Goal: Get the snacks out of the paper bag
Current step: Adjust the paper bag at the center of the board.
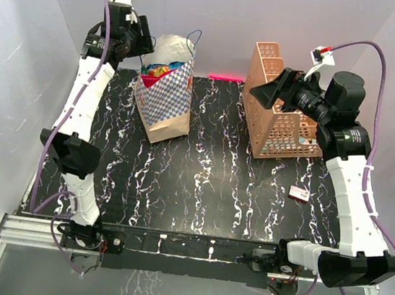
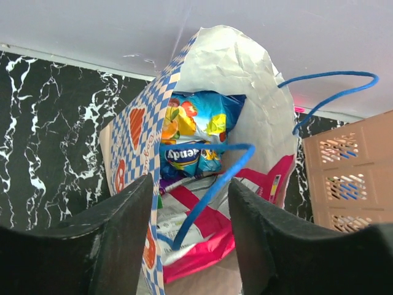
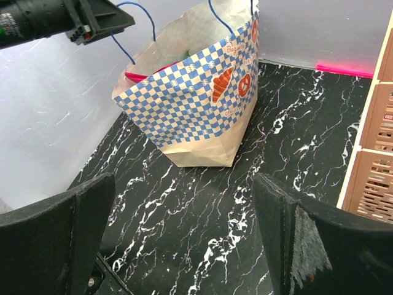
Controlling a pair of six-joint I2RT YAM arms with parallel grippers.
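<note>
The snacks point(image 2: 195, 131) are all inside the paper bag point(image 1: 166, 101), which stands upright on the far left part of the table point(image 1: 199, 191). Its mouth is open and its blue cord handles stand up. Through the left wrist camera I look down into it. A blue packet point(image 2: 184, 157) with fruit printed on it lies toward the far side, and a large red packet point(image 2: 206, 243) lies nearer me under it, both against the white inner wall. My left gripper point(image 2: 190, 189) hangs just above the bag's left rim, pointing mostly sideways, to the right, over the mouth. Its fingers stand a moderate way apart with nothing pinched between them. One cord handle point(image 2: 212, 184) shows in the gap, but I cannot tell whether it touches either finger. From above, that gripper point(image 1: 142, 40) sits just left of the bag's top. My right gripper point(image 3: 184, 181) is spread wide and holds nothing. It is well apart from the bag, over on the right and aimed left toward it, just in front of the orange lattice rack point(image 1: 281, 129). A small red-and-white card point(image 1: 299, 194) lies flat on the table near the right arm, nearer than the rack.
</note>
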